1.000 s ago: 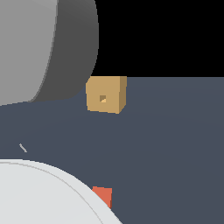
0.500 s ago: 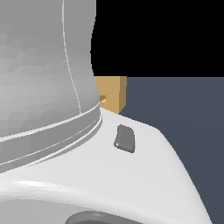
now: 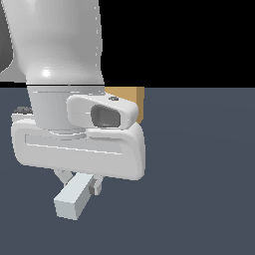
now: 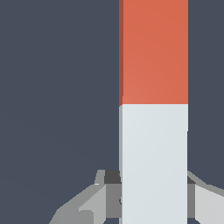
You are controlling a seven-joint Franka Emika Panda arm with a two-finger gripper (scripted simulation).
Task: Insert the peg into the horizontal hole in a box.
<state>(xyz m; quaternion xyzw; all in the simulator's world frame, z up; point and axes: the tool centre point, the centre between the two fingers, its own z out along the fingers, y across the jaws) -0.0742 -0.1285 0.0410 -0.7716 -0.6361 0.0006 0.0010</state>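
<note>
Exterior view: the frame is dominated by the white arm body and wrist housing. Below the housing, at about 7 o'clock of the frame, the gripper is seen with the pale grey-white end of the slim square-section peg sticking out toward the camera. The peg's orange-red half is not shown here. The tan, ochre-coloured cube-like box is only partly seen at about 1 o'clock from the peg, behind the housing; most of it is hidden by the arm. The hole cannot be seen. The dark blue-grey floor and the black background above it fill the rest.

Wrist view: the peg runs straight away from the camera, pale half near the fingers, orange-red half beyond. The grey fingers are pressed against both sides of the pale half, so the peg is being pinched at its pale end. Whether it is lifted off the floor or resting on it cannot be told. Neither box nor hole is shown.

Judgement: grasp looks done; transport and alignment to the hole remain. Risks: the peg is held near one end, so the long free end could sag or twist in the grip. Any small tilt or offset at the mouth of the hole could jam the tip on the box face or push the box away. With the hole out of sight, alignment cannot be checked from here.
</note>
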